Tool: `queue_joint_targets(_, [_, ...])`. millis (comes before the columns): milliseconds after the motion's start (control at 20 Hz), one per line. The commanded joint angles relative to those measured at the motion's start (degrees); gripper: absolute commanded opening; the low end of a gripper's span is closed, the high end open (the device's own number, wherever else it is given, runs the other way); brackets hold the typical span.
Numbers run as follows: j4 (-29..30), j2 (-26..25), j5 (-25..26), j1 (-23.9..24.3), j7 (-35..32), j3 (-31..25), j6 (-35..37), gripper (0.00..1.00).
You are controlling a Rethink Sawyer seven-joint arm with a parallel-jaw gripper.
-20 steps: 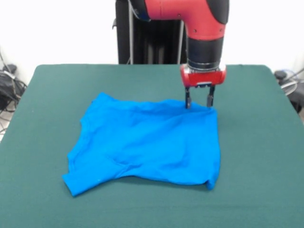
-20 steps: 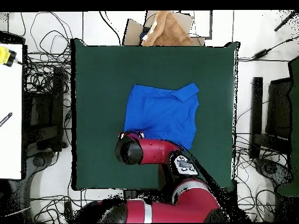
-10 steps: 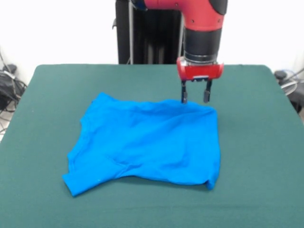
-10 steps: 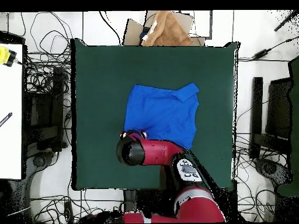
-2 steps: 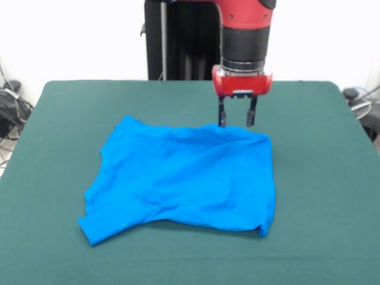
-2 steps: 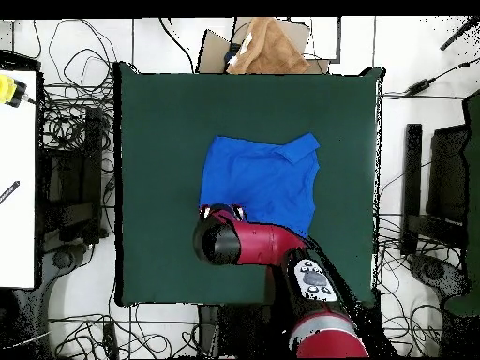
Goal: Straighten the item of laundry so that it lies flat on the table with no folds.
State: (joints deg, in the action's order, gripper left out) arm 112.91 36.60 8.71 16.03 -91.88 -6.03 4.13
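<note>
The item of laundry (image 5: pixel 184 178), a bright blue T-shirt showing plain blue, lies spread on the green table (image 5: pixel 320 178), with soft wrinkles and a small fold at its near right corner. In the overhead view the shirt (image 6: pixel 262 180) sits near the table's middle. My gripper (image 5: pixel 236 123) hangs open just above the shirt's far edge, near its far right corner, holding nothing. Seen from overhead, the arm covers the gripper and the shirt's edge nearest the robot's base.
A brown cardboard box (image 6: pixel 267 49) sits beyond the table's top edge in the overhead view. Cables and stands surround the table (image 6: pixel 159 141). A white bench (image 6: pixel 17 178) stands at the left.
The gripper has risen off the shirt's far right corner and shifted a little left in the front view, staying open. The shirt has not moved.
</note>
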Motion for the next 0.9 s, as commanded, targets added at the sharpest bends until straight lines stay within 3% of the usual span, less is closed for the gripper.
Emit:
queue_joint_targets(50, [-0.36,-0.04,-1.28,0.68,-7.45,1.08,7.82,0.00])
queue_joint_targets(150, [-1.15,0.51,-1.53,0.31,-6.97,1.56,10.08,0.00])
queue_joint_targets(350, [-2.63,6.68,-2.40,0.23,-5.02,2.07,20.40,0.00])
queue_joint_targets(500, [-4.96,6.67,-1.27,1.92,-3.72,1.29,22.25,0.00])
queue_joint_targets(650, [-11.37,0.66,3.75,5.31,0.14,-0.39,16.29,0.00])
queue_joint_targets(900, [-22.15,-6.97,9.57,12.48,9.50,-7.16,16.51,0.00])
